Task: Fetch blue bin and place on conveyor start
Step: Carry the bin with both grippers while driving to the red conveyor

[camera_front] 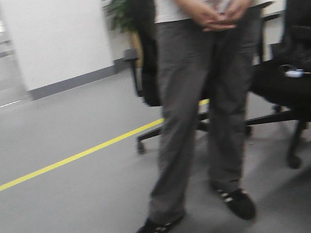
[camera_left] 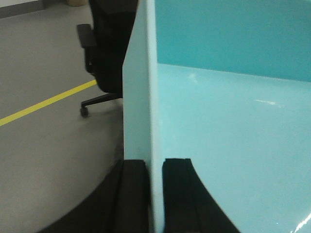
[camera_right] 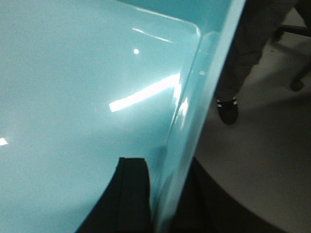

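The left tool (camera_left: pixel 155 161) is clamping down on a side wall of the blue bin (camera_left: pixel 233 145). Its two black fingers (camera_left: pixel 182 199) are sitting one on each side of the wall, one inside the tub and one outside, pinching the thin plastic between them.

The right tool (camera_right: pixel 163 162) is doing the same on another wall. One dark finger (camera_right: pixel 129 199) is pressing against the glossy inner face and the other is lying along the outside, so both tools are gripping the bin. The pale turquoise floor of the bin is filling most of both wrist views and is catching bright streaks of reflected light.

Beyond the bin's outer wall in the left wrist view, the grey floor (camera_left: pixel 43 160) is showing. A yellow line (camera_left: pixel 43 104) is running across it, and a black office chair (camera_left: pixel 104 48) is standing near the line.

Past the rim in the right wrist view, a black shoe (camera_right: pixel 227 109) with white stripes is resting on that floor.

In the front view, a person (camera_front: pixel 198 85) in grey trousers and black shoes is standing close. A second black chair (camera_front: pixel 304 79) is sitting just to one side, and a potted plant (camera_front: pixel 119 6) is standing by the white wall.
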